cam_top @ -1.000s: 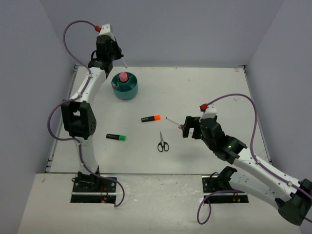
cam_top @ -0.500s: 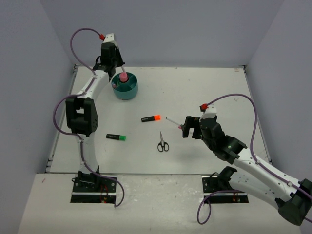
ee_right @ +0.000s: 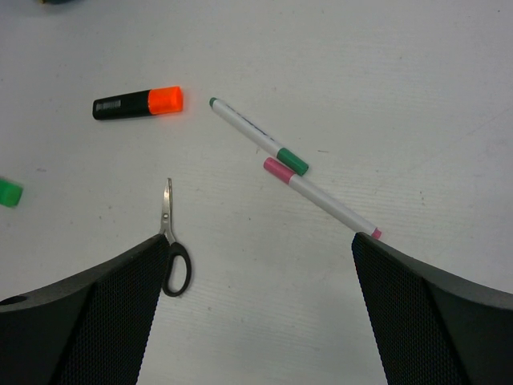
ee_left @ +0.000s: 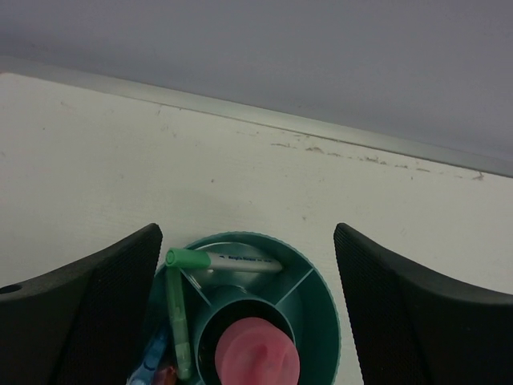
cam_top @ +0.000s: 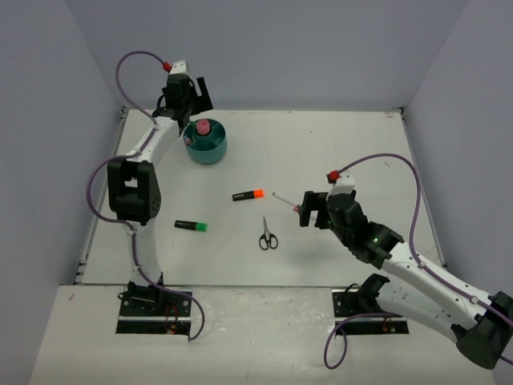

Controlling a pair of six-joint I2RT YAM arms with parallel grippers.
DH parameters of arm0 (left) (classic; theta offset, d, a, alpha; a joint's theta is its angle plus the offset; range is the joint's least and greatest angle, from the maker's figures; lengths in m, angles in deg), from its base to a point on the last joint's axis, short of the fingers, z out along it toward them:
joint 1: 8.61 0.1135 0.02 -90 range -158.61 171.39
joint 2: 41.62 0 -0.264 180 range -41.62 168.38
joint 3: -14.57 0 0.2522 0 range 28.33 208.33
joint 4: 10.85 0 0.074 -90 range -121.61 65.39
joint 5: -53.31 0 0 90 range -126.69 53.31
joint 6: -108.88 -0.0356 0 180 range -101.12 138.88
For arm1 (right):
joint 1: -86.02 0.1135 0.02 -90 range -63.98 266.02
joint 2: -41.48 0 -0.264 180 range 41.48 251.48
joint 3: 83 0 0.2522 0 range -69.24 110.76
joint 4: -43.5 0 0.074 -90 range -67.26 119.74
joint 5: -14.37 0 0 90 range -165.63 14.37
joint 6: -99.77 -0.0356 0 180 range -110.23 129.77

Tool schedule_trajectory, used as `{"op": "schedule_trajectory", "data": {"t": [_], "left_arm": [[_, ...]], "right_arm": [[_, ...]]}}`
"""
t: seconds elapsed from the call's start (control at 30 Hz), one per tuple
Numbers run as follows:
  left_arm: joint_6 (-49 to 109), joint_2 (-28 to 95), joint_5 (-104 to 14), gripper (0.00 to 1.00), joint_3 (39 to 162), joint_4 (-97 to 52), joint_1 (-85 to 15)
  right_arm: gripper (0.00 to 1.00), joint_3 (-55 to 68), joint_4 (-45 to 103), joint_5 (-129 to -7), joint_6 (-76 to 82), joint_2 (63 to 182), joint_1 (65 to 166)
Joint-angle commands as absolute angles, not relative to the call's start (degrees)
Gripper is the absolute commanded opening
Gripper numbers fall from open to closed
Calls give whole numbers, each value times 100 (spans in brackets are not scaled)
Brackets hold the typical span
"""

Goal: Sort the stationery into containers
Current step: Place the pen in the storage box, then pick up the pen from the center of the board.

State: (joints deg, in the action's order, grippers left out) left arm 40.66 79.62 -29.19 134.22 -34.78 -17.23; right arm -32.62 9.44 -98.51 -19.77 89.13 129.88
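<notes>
The round teal organiser (cam_top: 205, 143) stands at the back left of the table. A pink tube (ee_left: 258, 353) sits in its centre well. A white pen with a green cap (ee_left: 232, 261) lies in a back compartment of the organiser (ee_left: 325, 309), with a pale-green marker (ee_left: 178, 321) and a blue marker (ee_left: 148, 365) on its left side. My left gripper (cam_top: 196, 100) (ee_left: 248, 241) hangs open right above it, holding nothing. Mid-table, my right gripper (cam_top: 306, 210) (ee_right: 260, 245) is open over bare table. Black-handled scissors (ee_right: 172, 249) lie by its left finger and a pink-capped white pen (ee_right: 321, 200) by its right. Beyond them lie a green-capped white pen (ee_right: 256, 135) and an orange-capped highlighter (ee_right: 138, 103).
A black highlighter with a green cap (cam_top: 191, 226) lies left of the scissors (cam_top: 268, 235), near the left arm's upright link (cam_top: 128, 192). The orange-capped highlighter (cam_top: 248, 195) is between it and the right gripper. Grey walls enclose the table at the back and both sides.
My left gripper carried a thin white pen over the organiser and opened; the pen now lies in a back compartment. The right arm has not moved.
</notes>
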Motion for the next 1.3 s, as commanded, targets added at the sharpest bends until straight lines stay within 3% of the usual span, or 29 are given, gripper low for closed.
{"op": "schedule_trajectory", "data": {"t": [0.0, 0.17, 0.43, 0.53, 0.77, 0.97, 1.27], "left_arm": [[4507, 6994, -2813, 96, 13960, -4131, -1643], [5173, 5640, -3351, 100, 13398, -4884, -1643], [5788, 860, -4322, 100, 8220, -3168, -1705], [5486, 185, -4641, 100, 7558, -3587, -1705], [3963, 170, -4778, 100, 7847, -5102, -1713], [3907, -189, -4865, 100, 7068, -4507, -1696], [3846, -66, -4819, 100, 7173, -4650, -1696]], "right_arm": [[99, -3029, 1054, -9888, -1967, 9253, 12983], [99, -2850, 980, -10029, -1910, 9785, 12979], [92, -2451, 477, -9813, -866, 10609, 12962], [88, -2252, 364, -9444, -373, 11107, 12880], [79, -1552, -24, -8204, 243, 12361, 12107], [65, -1331, -17, -7942, 624, 13358, 11302], [52, -1103, -142, -7605, 838, 13869, 11265]]}}
